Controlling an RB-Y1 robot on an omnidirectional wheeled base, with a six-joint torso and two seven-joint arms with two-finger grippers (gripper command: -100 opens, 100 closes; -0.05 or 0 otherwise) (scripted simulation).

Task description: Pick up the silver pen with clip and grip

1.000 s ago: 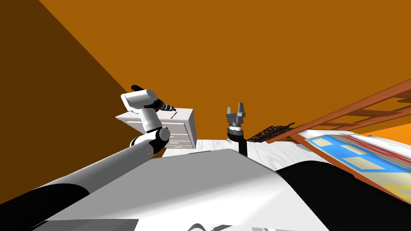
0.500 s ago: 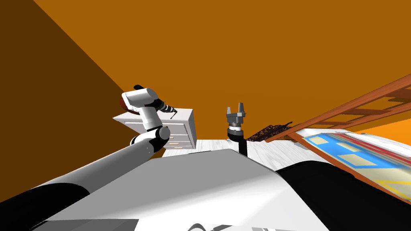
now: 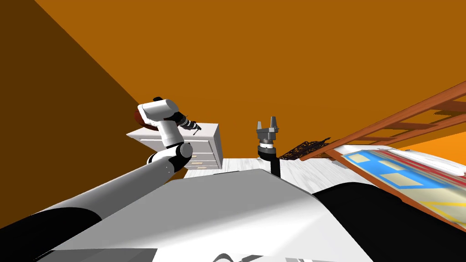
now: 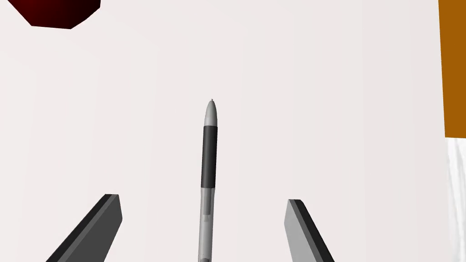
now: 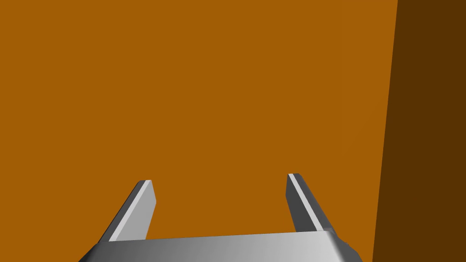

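Note:
A silver pen (image 4: 208, 173) with a black grip band and a clip lies on the white top of a chest of drawers (image 3: 207, 132). My left gripper (image 4: 202, 200) is open right over it, one finger on each side of the pen's clip end, neither touching. In the head view the left gripper (image 3: 193, 126) reaches over the chest's top. My right gripper (image 3: 267, 124) is held upright in the middle of the head view, open and empty, facing the orange wall.
A dark red object (image 4: 54, 12) sits on the chest's top beyond the pen. The top's edge runs close past one finger (image 4: 298, 223), with orange wall beyond. A bed (image 3: 400, 173) with a wooden frame stands to the right.
My left hand has tilted down and come in over the chest's top. The head view has shifted slightly. The right arm has stayed put.

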